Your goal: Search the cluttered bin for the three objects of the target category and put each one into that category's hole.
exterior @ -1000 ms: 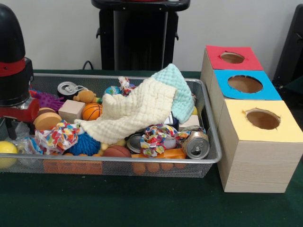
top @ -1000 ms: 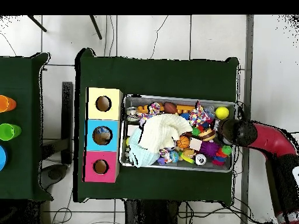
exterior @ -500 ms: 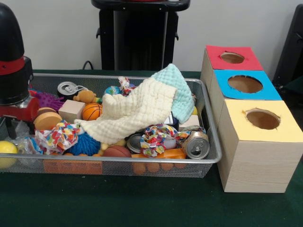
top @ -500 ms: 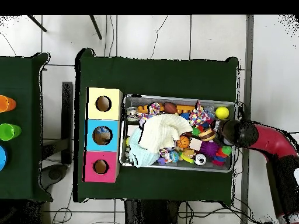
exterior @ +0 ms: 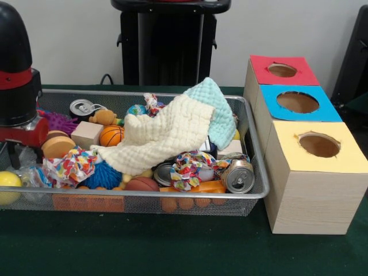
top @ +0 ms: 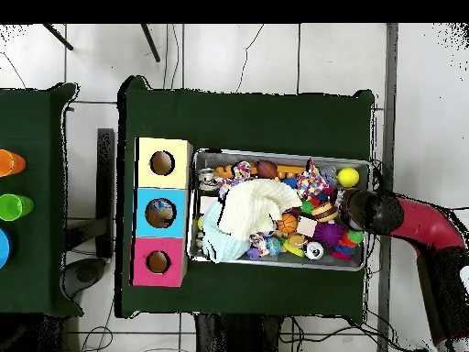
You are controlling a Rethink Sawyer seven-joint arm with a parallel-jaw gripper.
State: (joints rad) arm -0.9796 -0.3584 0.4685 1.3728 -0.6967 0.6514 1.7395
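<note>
**Arm still over the bin's end; nothing lifted yet**

The bin [exterior: 144, 194] is your reference for every position below. It is full to the rim, and its contents lie as they did a second ago.

The arm [exterior: 17, 86] has not shifted either. In the overhead view its head is still over the end of the bin furthest from the boxes. You should read this as a final line-up for a pick, not as a carry.

The hole [exterior: 297, 102], with its blue surround, sits in the middle box just beside the opposite end of the bin. Nothing is on its way there.

A cream cloth [exterior: 164, 135] covers the middle of the bin and may be hiding target items.

The gripper [exterior: 16, 150] is down among the clutter at the arm's end of the bin. Whether it is open or closed cannot be told.

Of the three objects, only one likely candidate shows: crumpled clear plastic [exterior: 27, 175] in the bin's near corner, just beside the gripper. The other two are not visible.
</note>
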